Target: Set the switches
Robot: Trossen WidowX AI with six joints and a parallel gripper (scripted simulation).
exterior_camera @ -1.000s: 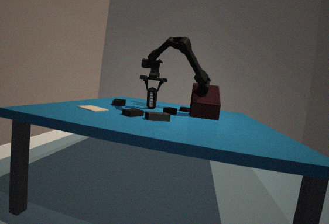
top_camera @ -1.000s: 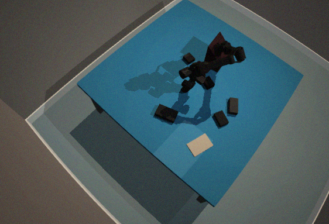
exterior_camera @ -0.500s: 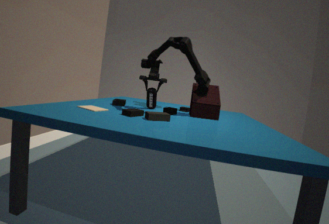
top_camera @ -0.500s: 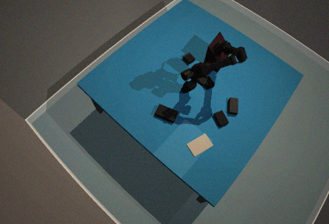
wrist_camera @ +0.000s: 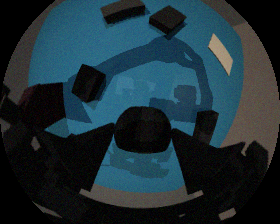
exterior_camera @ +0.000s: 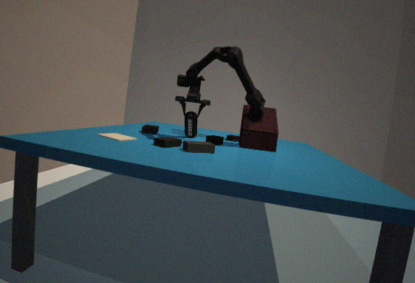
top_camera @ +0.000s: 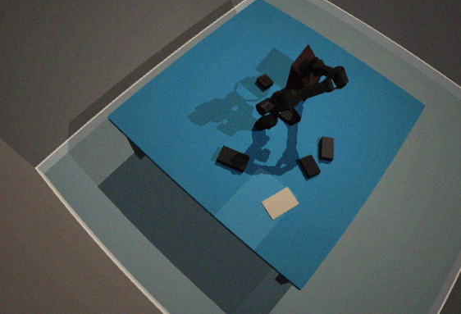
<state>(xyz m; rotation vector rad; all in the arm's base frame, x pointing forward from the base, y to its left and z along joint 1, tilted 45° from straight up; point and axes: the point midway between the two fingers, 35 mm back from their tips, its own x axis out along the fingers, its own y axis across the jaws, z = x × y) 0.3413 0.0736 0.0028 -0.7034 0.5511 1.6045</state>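
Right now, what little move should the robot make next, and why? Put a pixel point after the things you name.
I'd probably bring the held controller unit (exterior_camera: 190, 129) (wrist_camera: 143, 130) slightly closer to the exterior camera, keeping it upright. One face there shows a column of pale marks, possibly the label, but they're too small to tell filled squares from empty.
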